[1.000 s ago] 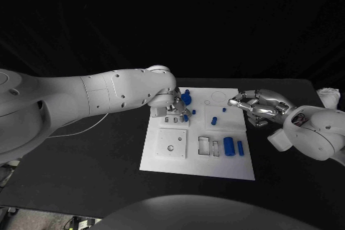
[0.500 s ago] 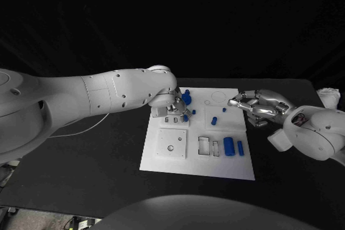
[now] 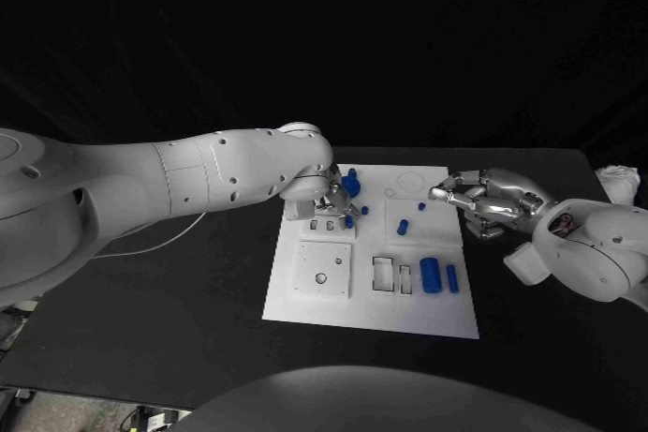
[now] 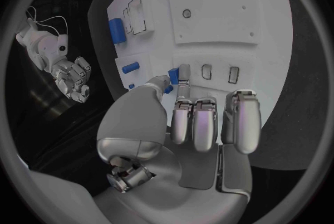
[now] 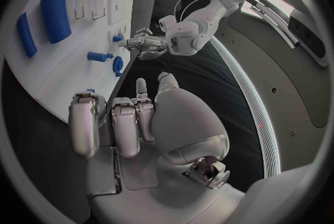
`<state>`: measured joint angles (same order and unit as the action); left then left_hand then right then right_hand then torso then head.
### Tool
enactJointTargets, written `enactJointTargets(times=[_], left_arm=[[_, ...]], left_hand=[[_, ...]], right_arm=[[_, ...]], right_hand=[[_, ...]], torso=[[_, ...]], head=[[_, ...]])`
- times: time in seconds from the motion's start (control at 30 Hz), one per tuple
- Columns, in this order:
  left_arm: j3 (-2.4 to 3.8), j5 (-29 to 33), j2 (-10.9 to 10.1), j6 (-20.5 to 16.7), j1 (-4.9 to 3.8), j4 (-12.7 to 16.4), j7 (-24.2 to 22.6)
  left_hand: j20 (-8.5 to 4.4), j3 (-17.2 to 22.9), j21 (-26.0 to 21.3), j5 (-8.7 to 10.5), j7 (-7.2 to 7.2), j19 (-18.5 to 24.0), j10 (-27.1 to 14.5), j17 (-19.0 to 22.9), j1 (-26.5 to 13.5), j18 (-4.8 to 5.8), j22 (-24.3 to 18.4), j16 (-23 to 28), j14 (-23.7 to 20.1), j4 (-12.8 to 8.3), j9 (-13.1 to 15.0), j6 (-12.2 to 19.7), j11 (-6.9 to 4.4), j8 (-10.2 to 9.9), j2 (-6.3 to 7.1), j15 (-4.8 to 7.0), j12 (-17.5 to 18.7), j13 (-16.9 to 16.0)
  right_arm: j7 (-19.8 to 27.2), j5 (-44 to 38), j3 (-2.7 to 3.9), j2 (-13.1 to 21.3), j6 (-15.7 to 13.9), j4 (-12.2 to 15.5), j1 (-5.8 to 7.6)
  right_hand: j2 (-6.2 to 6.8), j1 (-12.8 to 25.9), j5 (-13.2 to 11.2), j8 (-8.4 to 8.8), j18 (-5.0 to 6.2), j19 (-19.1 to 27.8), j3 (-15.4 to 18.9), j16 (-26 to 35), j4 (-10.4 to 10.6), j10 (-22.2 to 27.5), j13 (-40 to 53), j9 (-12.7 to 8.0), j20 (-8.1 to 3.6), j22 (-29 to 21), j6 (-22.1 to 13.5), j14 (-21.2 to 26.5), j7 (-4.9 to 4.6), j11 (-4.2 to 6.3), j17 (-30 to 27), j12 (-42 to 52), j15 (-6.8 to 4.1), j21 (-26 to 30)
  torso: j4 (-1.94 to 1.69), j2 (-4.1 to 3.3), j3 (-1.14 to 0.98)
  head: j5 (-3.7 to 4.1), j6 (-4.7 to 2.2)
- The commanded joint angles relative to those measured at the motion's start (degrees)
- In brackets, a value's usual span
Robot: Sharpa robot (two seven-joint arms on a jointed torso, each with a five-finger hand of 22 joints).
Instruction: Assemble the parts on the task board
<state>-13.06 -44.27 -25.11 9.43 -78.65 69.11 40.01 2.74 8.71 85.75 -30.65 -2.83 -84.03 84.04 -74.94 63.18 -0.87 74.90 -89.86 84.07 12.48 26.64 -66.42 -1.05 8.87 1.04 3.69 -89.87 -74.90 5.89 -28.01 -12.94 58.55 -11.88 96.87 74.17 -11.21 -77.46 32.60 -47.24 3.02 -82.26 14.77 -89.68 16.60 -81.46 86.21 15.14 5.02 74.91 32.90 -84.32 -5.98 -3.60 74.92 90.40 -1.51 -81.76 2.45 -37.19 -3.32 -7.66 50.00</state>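
Head view shows the flat white plastic task board [image 3: 372, 305] lying on the matte black worktop [image 3: 176, 310], its face cut with rectangular slots and round holes. The left silver hand [image 3: 329, 204] is poised over the board's far left corner, thumb and fingers pinching a small blue peg [image 4: 169, 88] just above a row of small slots. I judge this to be an insertion step: the next move calls for lining the peg up with its slot and pressing it straight down. The right silver hand [image 3: 483, 200] hangs at the board's right edge, fingers curled inward and holding nothing. A large smooth blue cylinder [image 3: 430, 275] and a slimmer blue bar [image 3: 451, 278] lie loose near the rectangular cut-outs.
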Motion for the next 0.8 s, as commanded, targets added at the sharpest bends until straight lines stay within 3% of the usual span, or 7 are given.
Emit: enactJointTargets(times=[0.03, 0.33, 0.8], left_arm=[[0.02, 0.4, 0.2, -0.1, 0.01, 0.0, 9.1], [0.02, 0.4, 0.1, -0.2, 0.01, 0.0, 9.0], [0.02, -1.2, -0.4, -1.2, 0.01, 0.6, 8.9]], left_hand=[[-0.32, 0.7, -0.4, -0.83, 0.32, -1.9, 6.0, -15.1, 0.6, -0.64, 11.4, -0.1, 5.9, -0.1, 0.8, 0.2, -0.33, 0.5, 0.00, 0.44, -0.1, -15.1], [-0.44, 1.6, -0.5, -2.18, 0.48, -1.9, 6.0, -15.1, 1.0, -0.65, 11.4, -0.1, 5.9, -0.6, 2.8, 0.8, -0.46, 1.2, 0.26, 0.55, -0.1, -15.1], [-0.60, 2.5, -0.7, -2.34, 0.70, -1.9, 6.0, -15.1, 2.0, -0.67, 11.4, -0.1, 5.9, -1.6, 5.0, 1.2, -0.66, 2.2, 0.75, 0.74, -0.1, -15.1]], right_arm=[[0.0, -0.2, -0.01, 0.0, 1.1, 0.0, -0.02], [-0.1, -0.2, -0.01, 0.0, 1.2, 0.0, -0.03], [0.0, -0.2, -0.01, -0.1, 1.3, -0.3, -0.07]], right_hand=[[-0.10, -0.5, 0.4, -0.17, -0.33, 0.5, -0.2, -0.1, 0.0, -8.5, 3.8, 0.1, 0.01, 11.5, 0.3, -5.4, -0.08, 2.12, 14.6, -0.4, 0.06, 0.4], [-0.09, -0.6, 0.4, -0.18, -0.30, 0.6, -0.2, -0.1, 0.0, -8.5, 3.8, 0.1, 0.02, 11.5, 0.3, -5.3, -0.09, 2.11, 14.5, -0.4, 0.07, 0.4], [-0.07, -0.6, 0.4, -0.19, -0.27, 0.7, -0.3, -0.1, 0.0, -8.5, 3.8, 0.1, 0.03, 11.5, 0.3, -5.3, -0.10, 2.09, 14.5, -0.4, 0.08, 0.6]], torso=[[0.00, -0.02, 0.02], [-0.02, -0.01, 0.01], [-0.01, 0.08, -0.04]], head=[[-0.02, 0.00], [-0.17, 0.00], [-0.39, 0.00]])
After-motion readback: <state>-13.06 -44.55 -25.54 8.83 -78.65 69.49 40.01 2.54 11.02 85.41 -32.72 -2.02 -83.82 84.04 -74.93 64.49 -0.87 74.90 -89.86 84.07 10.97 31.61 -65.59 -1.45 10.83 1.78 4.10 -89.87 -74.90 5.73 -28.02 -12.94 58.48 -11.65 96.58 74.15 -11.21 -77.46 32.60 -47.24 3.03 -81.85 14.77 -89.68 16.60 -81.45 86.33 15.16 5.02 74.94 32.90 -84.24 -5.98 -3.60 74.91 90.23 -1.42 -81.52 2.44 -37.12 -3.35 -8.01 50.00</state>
